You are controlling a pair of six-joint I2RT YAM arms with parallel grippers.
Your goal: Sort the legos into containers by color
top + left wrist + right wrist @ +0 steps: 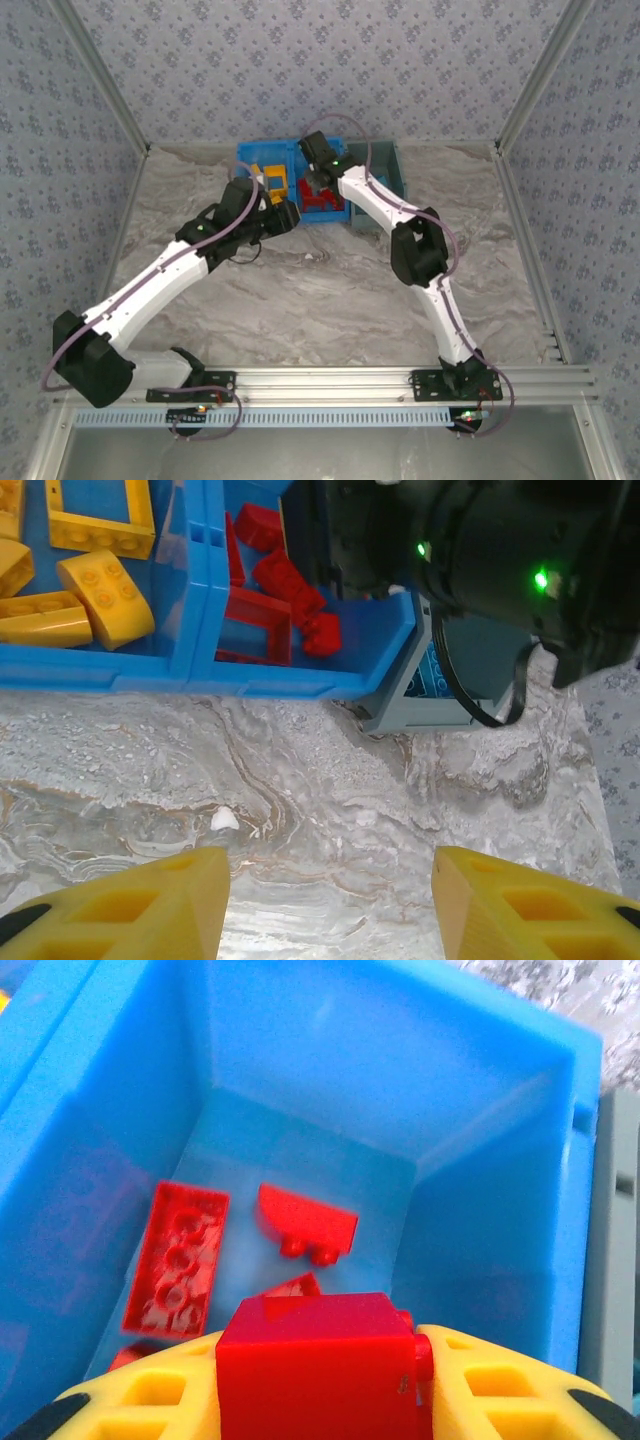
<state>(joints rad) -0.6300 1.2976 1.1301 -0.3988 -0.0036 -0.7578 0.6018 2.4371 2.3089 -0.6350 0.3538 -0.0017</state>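
The right fingers (pixel 490 1380) are gripping a red block (pixel 315 1360) over the right compartment of the blue bin (pixel 480 1090), where other red bricks (pixel 180 1260) are lying. The left compartment is holding yellow bricks (pixel 90 590), one an open frame (pixel 100 520). The grey bin (pixel 420 695) is sitting just beside the blue bin, its contents unclear. The left fingers (pixel 150 900) are hanging open and empty over the bare counter (pixel 330 780).

Bricks (pixel 283 575) in both compartments of divided bin (pixel 200 670); smaller bin (pixel 425 695) just right.
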